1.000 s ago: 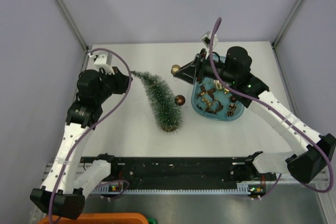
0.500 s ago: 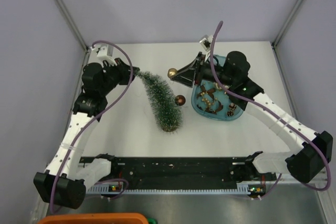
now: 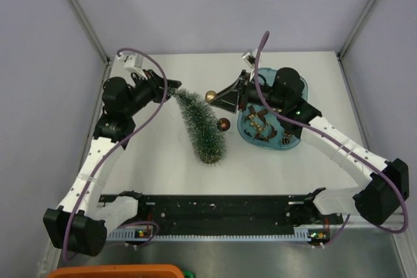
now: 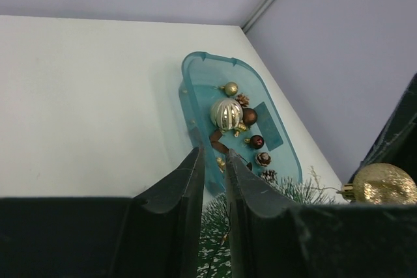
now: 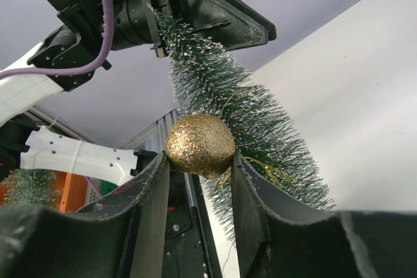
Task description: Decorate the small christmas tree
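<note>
Right gripper point(image 5: 199, 159) has carried gold bauble point(image 3: 210, 96) nearer the small christmas tree point(image 3: 204, 125).

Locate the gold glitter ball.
Top view, centre: the gold glitter ball is pinched in the right gripper, beside the upper half of the small christmas tree, left of the blue tray.

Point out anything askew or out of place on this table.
The small christmas tree is askew: it leans with its tip toward the left end effector, which is part open around that tip, rather than standing straight. Nothing else stands out; the right end effector holds a gold ball near its branches.
</note>
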